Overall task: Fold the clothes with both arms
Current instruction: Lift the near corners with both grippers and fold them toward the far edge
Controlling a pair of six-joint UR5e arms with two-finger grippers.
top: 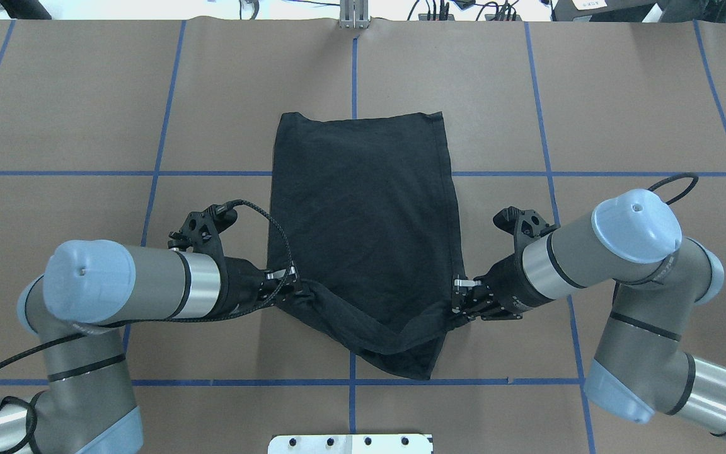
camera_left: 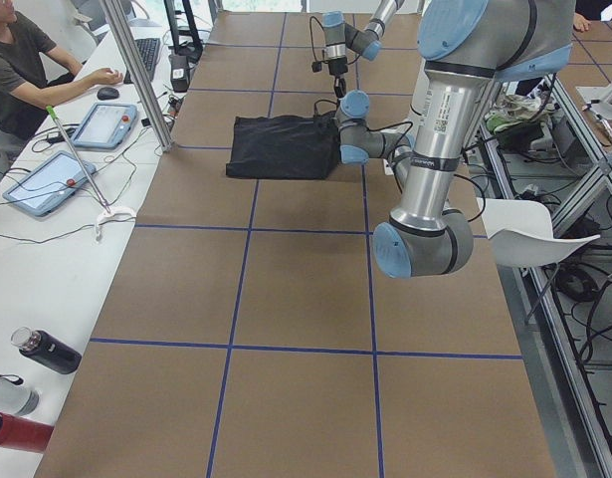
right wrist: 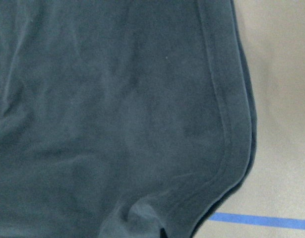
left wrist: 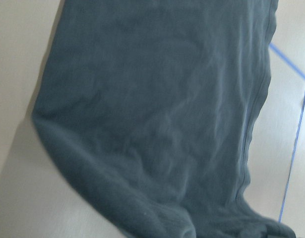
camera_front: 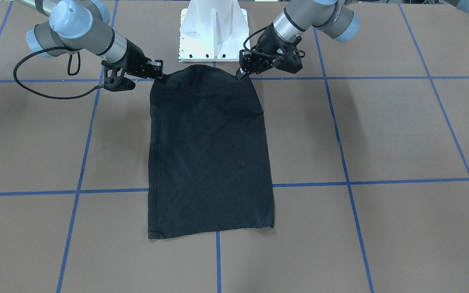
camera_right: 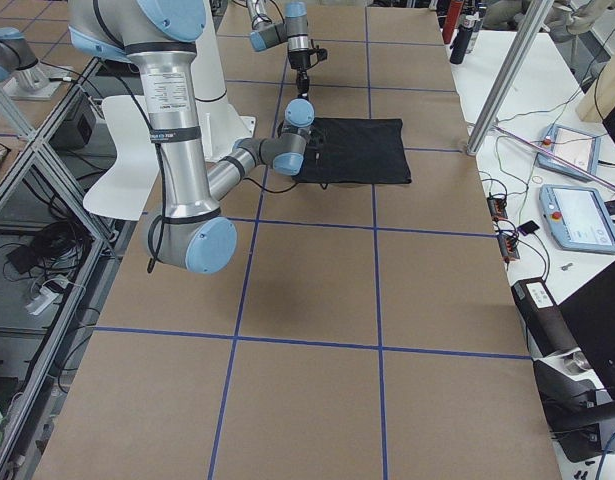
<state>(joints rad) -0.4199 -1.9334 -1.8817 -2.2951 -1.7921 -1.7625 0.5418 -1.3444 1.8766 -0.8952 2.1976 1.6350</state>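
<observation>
The black T-shirt (top: 363,214) lies in the middle of the desk (top: 621,94), folded into a long narrow panel. Its far hem rests flat and straight on the surface, and both long side edges run almost parallel toward the robot. The near end is raised off the desk. The left fingers (top: 292,285) pinch one near corner and the right fingers (top: 464,296) pinch the other, both pairs closed tight on the cloth. Between them the lifted edge sags in a shallow curve, and a loose flap lies under it, reaching the blue tape line (top: 495,381) that crosses in front of the white pedestal base (top: 350,443).

In the front-facing view the same grips show at the shirt's top corners, with the left fingers (camera_front: 241,72) on that view's right and the right fingers (camera_front: 158,69) on its left. Bare desk lies on both sides of the shirt, well out past each arm's elbow, and beyond the far hem.

A black bottle (camera_left: 45,351) and a red bottle (camera_left: 17,431) stand on the white side desk (camera_left: 47,269); their contents cannot be told.

The desk is covered in brown paper, taped into large squares. Along the side desk sit two tablets (camera_left: 106,124), and a person (camera_left: 17,70) is seated there.
</observation>
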